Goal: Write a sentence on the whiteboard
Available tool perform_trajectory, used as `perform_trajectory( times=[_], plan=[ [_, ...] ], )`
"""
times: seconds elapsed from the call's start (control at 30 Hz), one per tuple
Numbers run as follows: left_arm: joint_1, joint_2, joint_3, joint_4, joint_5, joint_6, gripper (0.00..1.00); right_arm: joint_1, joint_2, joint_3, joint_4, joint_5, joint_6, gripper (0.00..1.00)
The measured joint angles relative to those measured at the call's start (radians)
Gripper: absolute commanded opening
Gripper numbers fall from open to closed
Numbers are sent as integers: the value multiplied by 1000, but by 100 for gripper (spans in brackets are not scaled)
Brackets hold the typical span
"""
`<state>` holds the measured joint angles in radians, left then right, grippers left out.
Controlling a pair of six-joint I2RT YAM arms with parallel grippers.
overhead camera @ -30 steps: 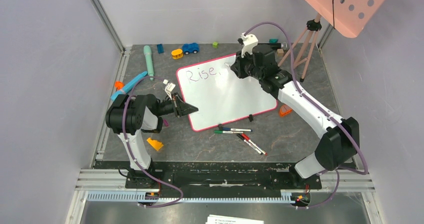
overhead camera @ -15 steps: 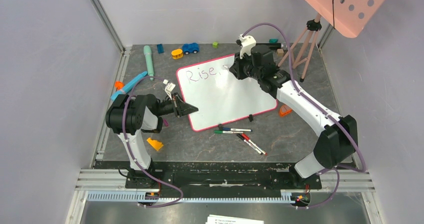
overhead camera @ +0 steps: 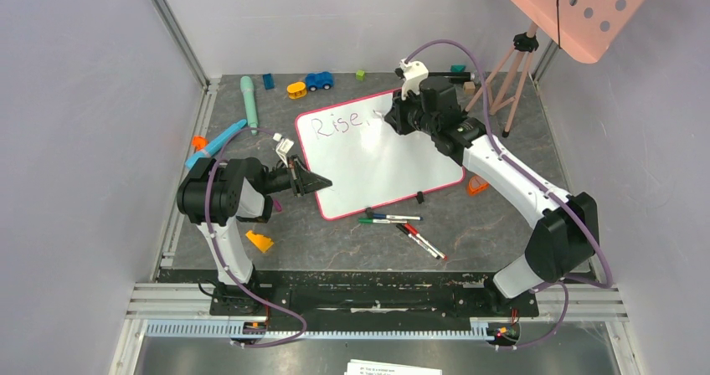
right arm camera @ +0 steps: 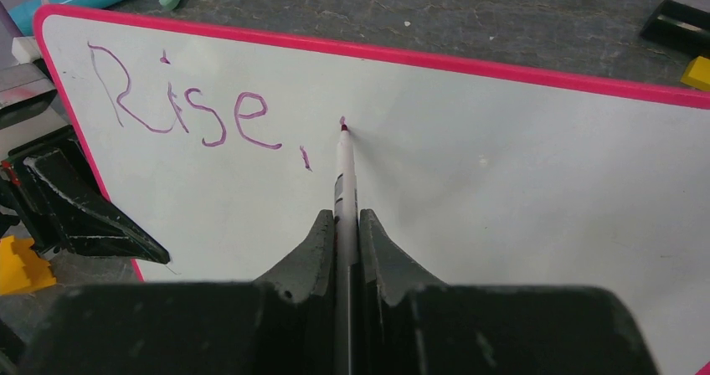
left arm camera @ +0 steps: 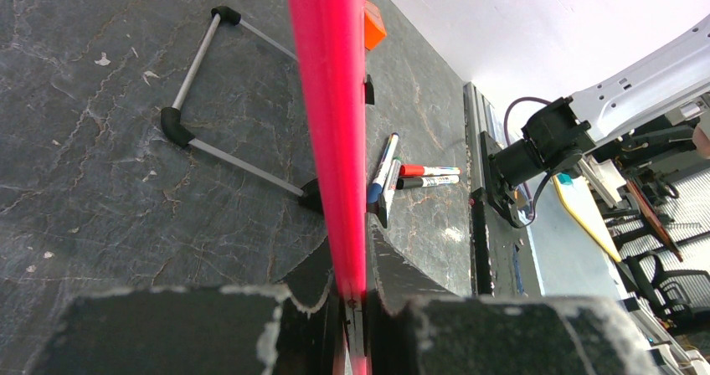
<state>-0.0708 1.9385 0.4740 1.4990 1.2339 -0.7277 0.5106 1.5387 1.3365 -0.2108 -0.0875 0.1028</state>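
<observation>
1. Left gripper [overhead camera: 316, 182]: the jaws are nearly closed and clamp the pink-red rim of the whiteboard [overhead camera: 377, 166] at its left edge, close to the near-left corner. In the left wrist view the rim runs as a pink bar straight out from between the fingers [left arm camera: 318, 283].

2. Whiteboard: it stands propped up at a slant on the dark table [overhead camera: 502, 224] between the two arms. Its long axis runs left to right, with the right end turned slightly away from the arm bases.

3. Sentence [right arm camera: 188, 111]: the legible writing reads "Rise," in purplish-pink ink. It sits in the far-left corner of the board and runs along the long axis. A small ink dot follows to the right of the comma.

4. Right gripper [right arm camera: 347, 228]: the jaws are fully closed on a white marker [right arm camera: 343, 174]. The marker's long axis lies in line with the fingers. Its tip points away from the wrist and touches the board at the ink dot.

5. Loose markers [overhead camera: 389, 218] lie on the table just beside the board's near edge.
</observation>
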Motion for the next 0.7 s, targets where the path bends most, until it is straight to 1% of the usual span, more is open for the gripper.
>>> perform_trajectory(
  times=[0.37, 0.7],
  plan=[
    [0, 0, 0, -2, -2, -6, 6, 3, 23, 45, -52, 22, -11, 0],
    [0, 0, 0, -2, -2, -6, 6, 3, 26, 49, -56, 23, -14, 0]
  ],
)
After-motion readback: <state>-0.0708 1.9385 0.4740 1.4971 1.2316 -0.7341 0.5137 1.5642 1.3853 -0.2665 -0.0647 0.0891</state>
